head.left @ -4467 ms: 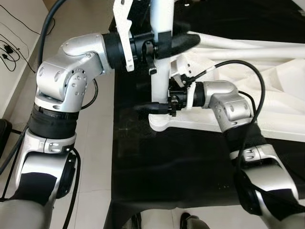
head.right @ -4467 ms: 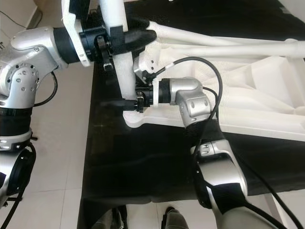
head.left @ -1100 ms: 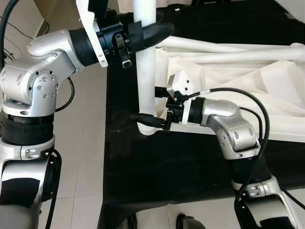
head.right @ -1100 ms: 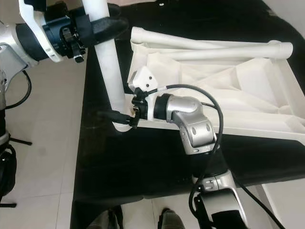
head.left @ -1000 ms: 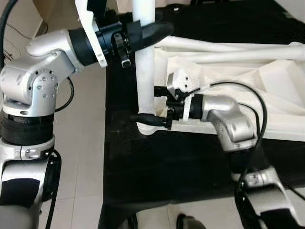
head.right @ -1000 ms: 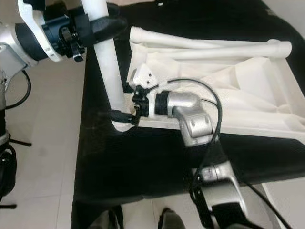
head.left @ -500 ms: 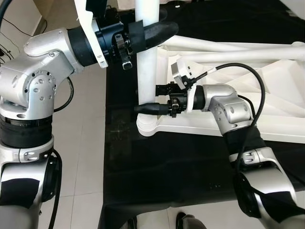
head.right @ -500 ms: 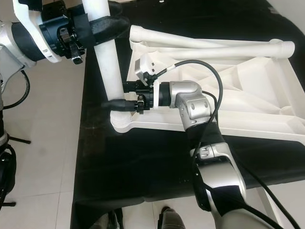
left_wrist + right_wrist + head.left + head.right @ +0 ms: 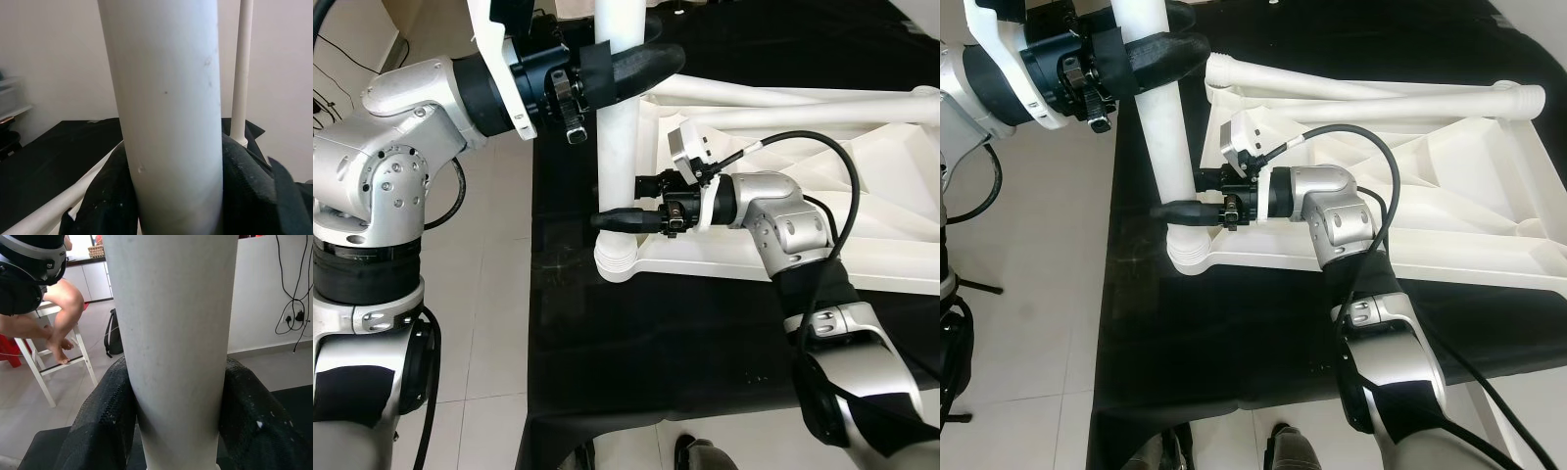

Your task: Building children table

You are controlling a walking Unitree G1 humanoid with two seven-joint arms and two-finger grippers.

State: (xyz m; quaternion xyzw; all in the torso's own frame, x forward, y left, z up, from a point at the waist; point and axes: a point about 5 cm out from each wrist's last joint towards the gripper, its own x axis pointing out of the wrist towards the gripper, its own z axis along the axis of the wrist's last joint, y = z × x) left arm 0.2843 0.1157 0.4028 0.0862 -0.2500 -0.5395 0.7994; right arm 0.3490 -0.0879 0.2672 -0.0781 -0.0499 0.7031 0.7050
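An upturned white plastic table top (image 9: 862,196) lies on a black cloth. A white table leg (image 9: 617,157) stands upright in the round socket (image 9: 619,264) at its near left corner. My left gripper (image 9: 628,70) is shut on the leg high up. My right gripper (image 9: 619,206) is shut on the same leg low down, just above the socket. In the left wrist view the leg (image 9: 166,117) sits between black fingers (image 9: 249,186). In the right wrist view the leg (image 9: 176,347) is clasped by padded fingers (image 9: 98,421).
Two more white legs (image 9: 783,98) lie across the far side of the table top. The black cloth (image 9: 656,343) ends at tiled floor (image 9: 499,294) on the left. A seated person's bare legs (image 9: 58,308) and a white chair show beyond. Shoes (image 9: 697,454) stand at the near edge.
My right gripper has closed on the leg just above the socket and its wrist has turned. The left gripper keeps its hold high up. The camera shifted slightly.
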